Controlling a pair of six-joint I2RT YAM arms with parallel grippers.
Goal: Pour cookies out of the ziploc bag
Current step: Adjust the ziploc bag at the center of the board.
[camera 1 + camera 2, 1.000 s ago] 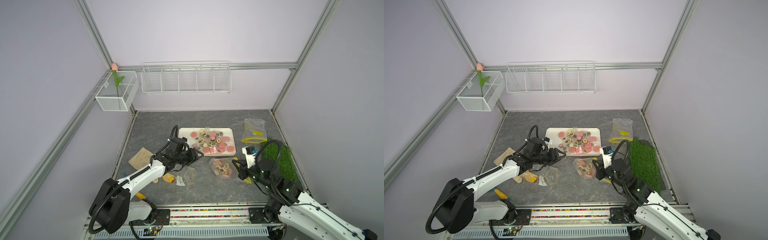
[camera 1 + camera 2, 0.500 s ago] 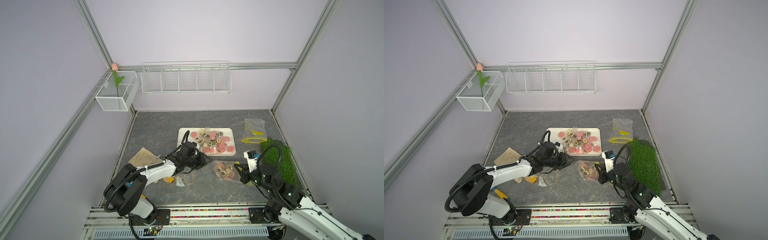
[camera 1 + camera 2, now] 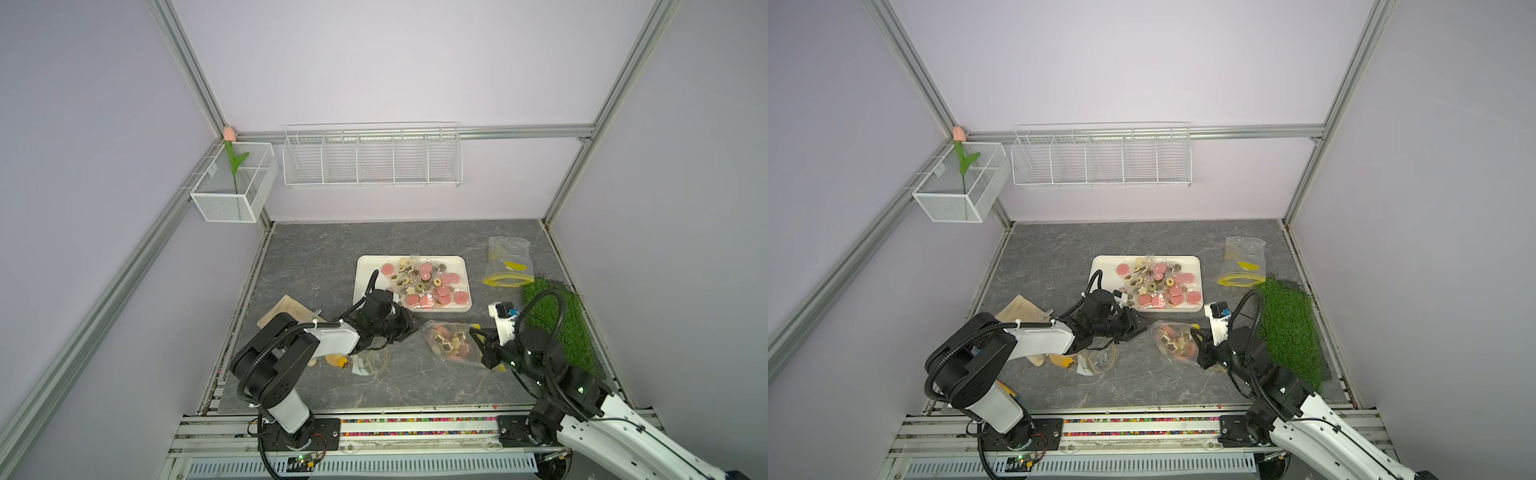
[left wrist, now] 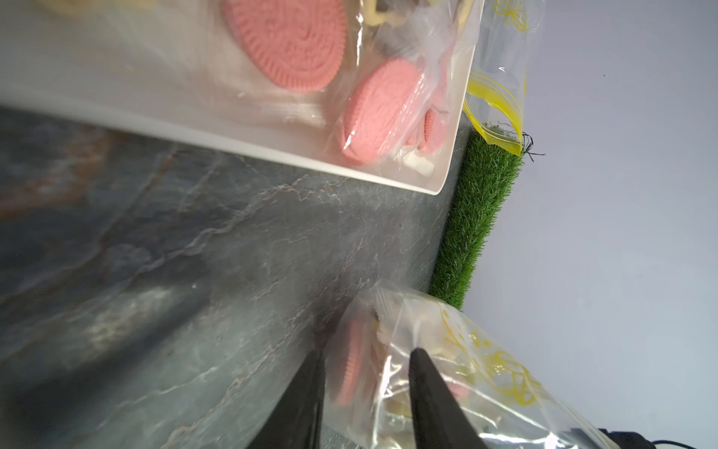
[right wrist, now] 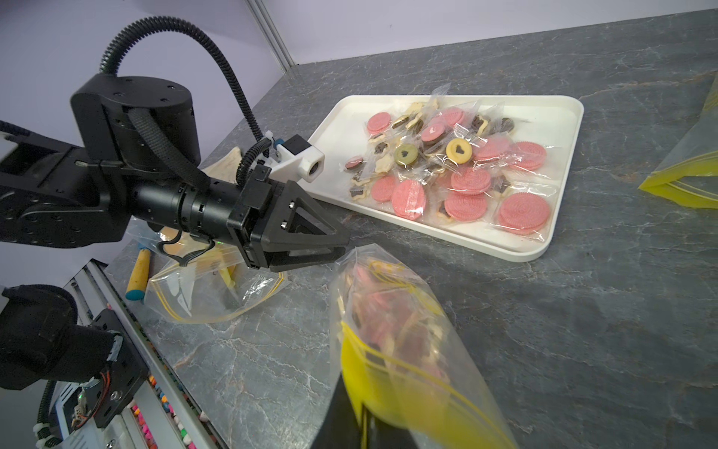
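A grey marbled table (image 3: 332, 257) is being framed by lilac walls, and a white tray (image 3: 368, 272) is lying at its middle, far of both arms. Just near of the tray's right end, the bag (image 5: 392, 307) is being held low over the table; whether it is resting on the surface cannot be told. Its long axis is running from far left to near right: the closed bottom is pointing far-left, toward the tray, and the yellow zip (image 5: 373, 373) is pointing near-right. Many cookies (image 3: 424, 284) are lying in the tray, and a smaller heap (image 3: 446, 343) is being carried inside the bag.

The zip end is being pinched by the right gripper (image 3: 482, 349), its jaws fully closed on the film. The bottom corner is being approached by the left gripper (image 4: 367, 357), jaws part-open, just short of it; no firm clamp is being shown.

The bag is being judged light, limp and slippery, its load loose and brittle. Hold is best taken on bare film at the bottom seam, clear of the cookies, so that nothing is crushed and the mouth can be tipped toward the tray.
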